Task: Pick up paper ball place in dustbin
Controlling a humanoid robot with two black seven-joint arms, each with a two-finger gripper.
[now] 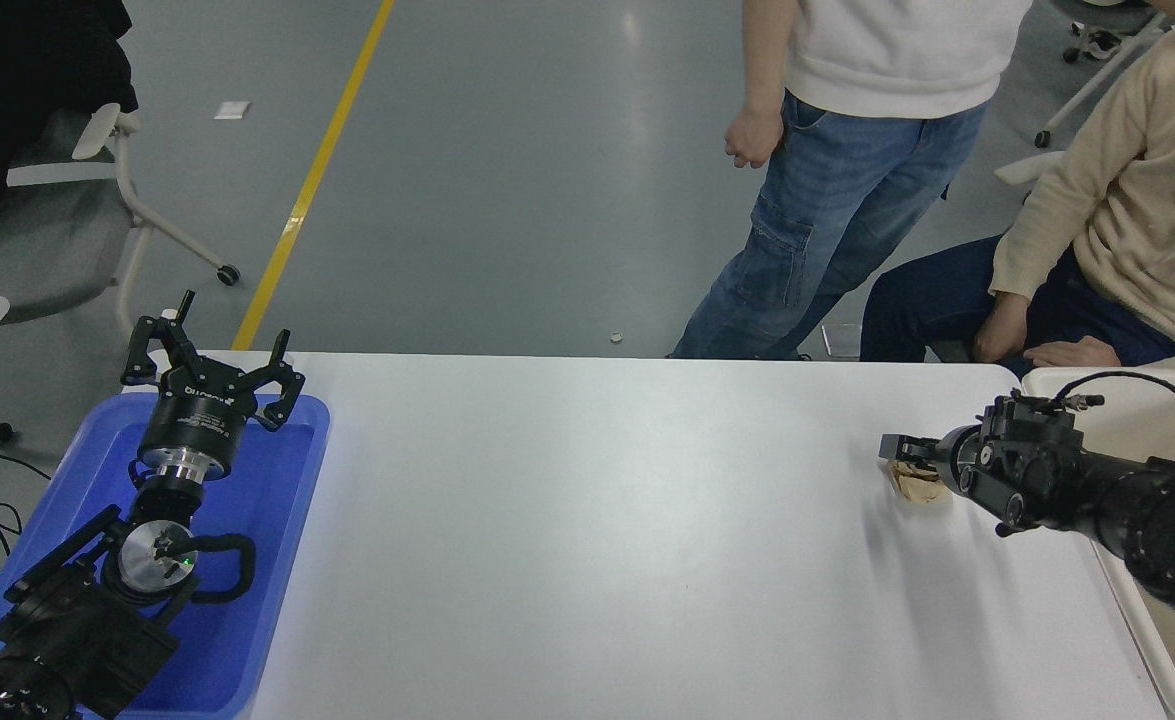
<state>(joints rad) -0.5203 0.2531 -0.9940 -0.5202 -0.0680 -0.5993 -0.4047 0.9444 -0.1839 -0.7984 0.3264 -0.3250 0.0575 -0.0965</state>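
The right gripper (899, 447) sits low over the white table (587, 540), reaching in from the right edge with its wrist pointing leftward. Its black fingers sit directly over the paper ball (915, 485), covering the ball's upper part, so only a tan, creased sliver shows beneath and just nearer the camera. Whether the fingers are spread around the wad or already pinched on it I cannot tell; the wrist and the ball hide the gap between them.

The relation that matters: the ball lies straight under the fingertips, touching or nearly touching them, resting on the tabletop near its right end. The wad looks roughly round with no clear long axis, so the approach angle probably matters little. The right arm is by far the nearer one.

The dustbin (1142, 640), a cream tub, stands off the table's right edge, behind the arm, its rim running along the table's side. I judge the grasp to be the step in hand; the carry afterwards would be a short swing rightward over that rim.

Far across the table, the left gripper (212, 365) is parked over the blue tray (277, 560), fingers spread apart, empty.

Beyond the far edge one person stands and another person sits, hands clear of the table
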